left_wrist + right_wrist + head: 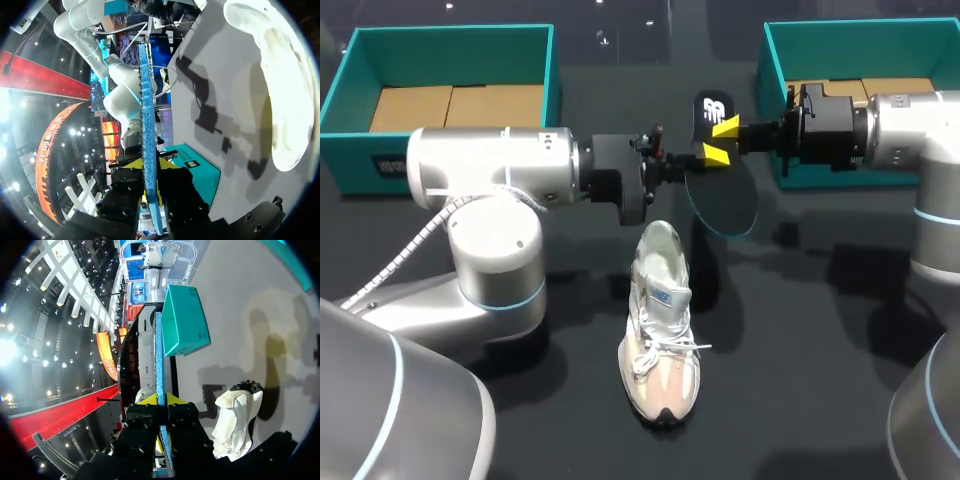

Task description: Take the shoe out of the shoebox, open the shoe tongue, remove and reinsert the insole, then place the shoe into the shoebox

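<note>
Left tool (149, 167), right tool (160, 401), both clamped on insole (725, 200), shoe (660, 330) apart

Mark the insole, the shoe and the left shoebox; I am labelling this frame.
insole (722, 200): head view, on its wide forefoot end.
shoe (663, 350): head view, on the white laces.
left shoebox (450, 55): head view, on its far teal wall.

On the black table (800, 400) lie 1 pale shoe (660, 330), 1 left shoebox (450, 32) and 1 right shoebox (775, 70).
</note>
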You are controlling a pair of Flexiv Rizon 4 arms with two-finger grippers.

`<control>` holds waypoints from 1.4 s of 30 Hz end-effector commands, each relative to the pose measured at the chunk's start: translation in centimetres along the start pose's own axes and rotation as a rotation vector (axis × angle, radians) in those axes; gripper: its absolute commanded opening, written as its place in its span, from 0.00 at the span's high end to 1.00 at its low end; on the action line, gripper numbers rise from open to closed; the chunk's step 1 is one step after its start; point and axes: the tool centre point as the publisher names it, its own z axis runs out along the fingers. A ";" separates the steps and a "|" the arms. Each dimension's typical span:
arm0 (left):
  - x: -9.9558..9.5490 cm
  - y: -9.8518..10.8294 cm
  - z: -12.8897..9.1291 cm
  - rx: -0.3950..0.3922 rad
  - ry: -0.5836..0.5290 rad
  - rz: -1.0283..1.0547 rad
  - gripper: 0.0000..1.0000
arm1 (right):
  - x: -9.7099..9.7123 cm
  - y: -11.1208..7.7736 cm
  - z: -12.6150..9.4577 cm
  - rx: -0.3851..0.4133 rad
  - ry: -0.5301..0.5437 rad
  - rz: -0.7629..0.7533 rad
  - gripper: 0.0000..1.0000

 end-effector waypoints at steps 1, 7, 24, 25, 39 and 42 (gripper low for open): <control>0.0 0.1 -0.1 0.010 0.003 0.003 0.82 | 0.0 0.1 0.0 0.004 -0.002 0.000 1.00; 0.1 0.1 -0.3 0.022 0.004 0.008 0.85 | 0.0 0.2 0.0 0.013 0.002 -0.002 1.00; -0.5 -0.2 -3.3 0.010 0.008 -0.009 1.00 | 0.3 -0.7 -1.5 -0.002 0.044 -0.044 0.00; -0.5 -0.2 -3.8 0.004 0.013 -0.018 1.00 | 0.3 -0.9 -1.9 -0.005 0.042 -0.048 0.00; -1.4 -0.3 -8.5 -0.025 0.122 -0.553 1.00 | 0.3 -4.0 -5.0 0.036 0.031 -0.128 0.00; -1.4 -0.3 -8.7 0.009 0.149 -0.729 1.00 | 0.3 -4.3 -5.1 0.032 0.017 -0.116 0.00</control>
